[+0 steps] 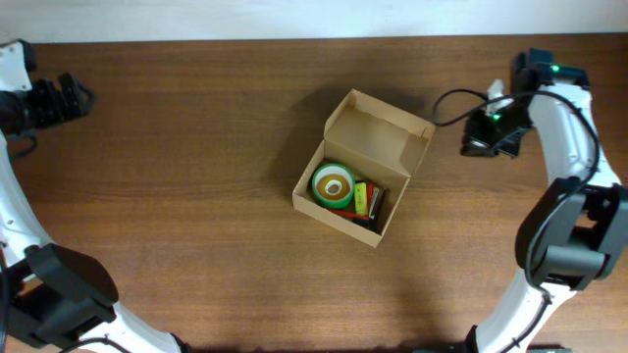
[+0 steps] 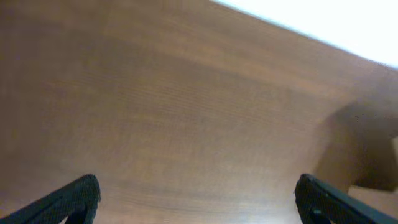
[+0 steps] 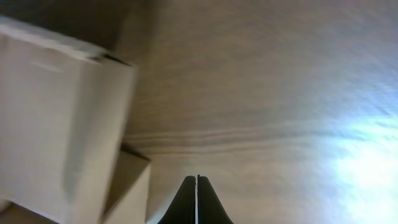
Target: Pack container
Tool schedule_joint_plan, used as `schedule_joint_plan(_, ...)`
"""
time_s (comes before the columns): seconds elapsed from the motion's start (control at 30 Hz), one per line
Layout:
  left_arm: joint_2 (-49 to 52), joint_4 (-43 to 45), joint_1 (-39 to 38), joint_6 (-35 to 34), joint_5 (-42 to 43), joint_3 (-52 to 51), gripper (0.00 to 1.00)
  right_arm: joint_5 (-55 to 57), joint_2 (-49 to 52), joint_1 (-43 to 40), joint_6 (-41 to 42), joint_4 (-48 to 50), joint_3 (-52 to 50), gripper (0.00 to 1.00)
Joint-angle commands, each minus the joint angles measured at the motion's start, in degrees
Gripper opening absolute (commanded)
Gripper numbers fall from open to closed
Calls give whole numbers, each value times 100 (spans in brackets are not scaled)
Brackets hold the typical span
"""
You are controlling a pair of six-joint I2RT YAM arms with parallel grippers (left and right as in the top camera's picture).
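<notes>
The tan cardboard container point(image 1: 339, 208) stands at the table's middle with its flap lid point(image 1: 381, 130) raised at the back. Inside lie a green and white tape roll point(image 1: 333, 185) and a red and yellow item point(image 1: 367, 199). My right gripper point(image 1: 473, 139) is shut and empty, to the right of the lid; its wrist view shows the closed fingers point(image 3: 197, 182) over bare wood with the container's lid point(image 3: 56, 118) at the left. My left gripper point(image 1: 80, 98) is open and empty at the far left; its fingers point(image 2: 198, 193) frame bare wood.
The brown wooden table point(image 1: 196, 226) fills the view, with its far edge along the top. A black cable point(image 1: 453, 98) loops from the right arm near the container's lid.
</notes>
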Motion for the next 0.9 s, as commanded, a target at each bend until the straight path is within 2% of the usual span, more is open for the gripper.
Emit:
schedule_joint_plan(0.0, -15, 184, -20, -341, 444, -22, 100, -219, 199, 269, -22, 175, -4, 4)
schedule_joint_plan(0.3, -15, 278, -83, -372, 402, -22, 100, -741, 737, 649, 221, 946, -4, 4)
schedule_joint_plan(0.5, -15, 269, -83, -372, 402, -22, 100, -1646, 883, 946, 116, 1703, -2, 4)
schedule_joint_plan(0.73, -15, 260, -94, -372, 400, -22, 100, -1725, 883, 1357, 181, 2280, -2, 4)
schedule_joint_plan(0.87, 46, 151, -238, -372, 402, -22, 100, -1591, 883, 1329, 184, 2380, 46, 4)
